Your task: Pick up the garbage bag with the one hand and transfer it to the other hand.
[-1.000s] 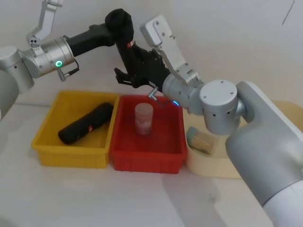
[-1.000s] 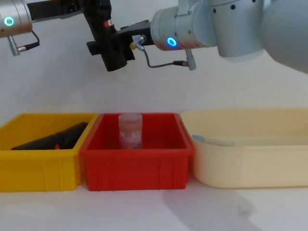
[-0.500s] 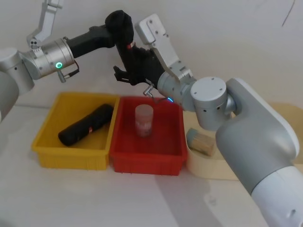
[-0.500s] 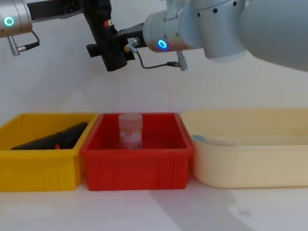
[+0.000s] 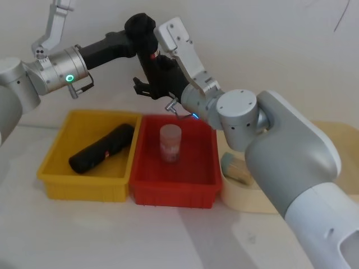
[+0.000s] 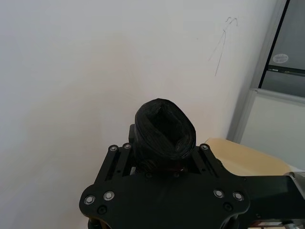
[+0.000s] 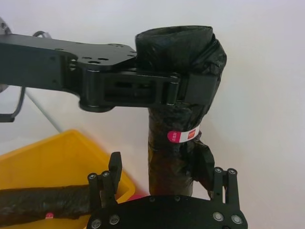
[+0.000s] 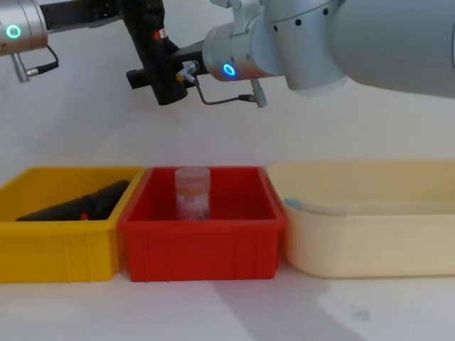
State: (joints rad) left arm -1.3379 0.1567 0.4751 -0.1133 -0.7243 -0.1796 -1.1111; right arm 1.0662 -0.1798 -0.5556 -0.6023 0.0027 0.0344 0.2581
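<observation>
High above the yellow bin (image 5: 84, 185) and the red bin (image 5: 174, 193), holds the garbage bag (image 7: 174, 119) on end in the left gripper (image 7: 190, 88), fingers pinching the roll near its rumpled top. Carries the long axis close to vertical, leaning a little in the head view, red label (image 7: 182, 135) just below the clamp. Leaves the lower half of the roll bare for the right gripper (image 7: 159, 167), placed there with fingers spread, one on each side of the bottom end: one close against the plastic, the other standing off with a gap.

Looks like the handover step, with the pick-up done and the second grip not yet made. Turns on one relation: roll lying straight between the right fingers, axis crossing their closing line, so a squeeze should catch it squarely below the label. Calls for shutting the right side first and loosening the left only after; otherwise risks a drop toward the bins.

Shows a second black roll (image 5: 101, 147) lying flat in the yellow bin, well below, and a clear jar (image 5: 170, 143) standing in the red bin.
</observation>
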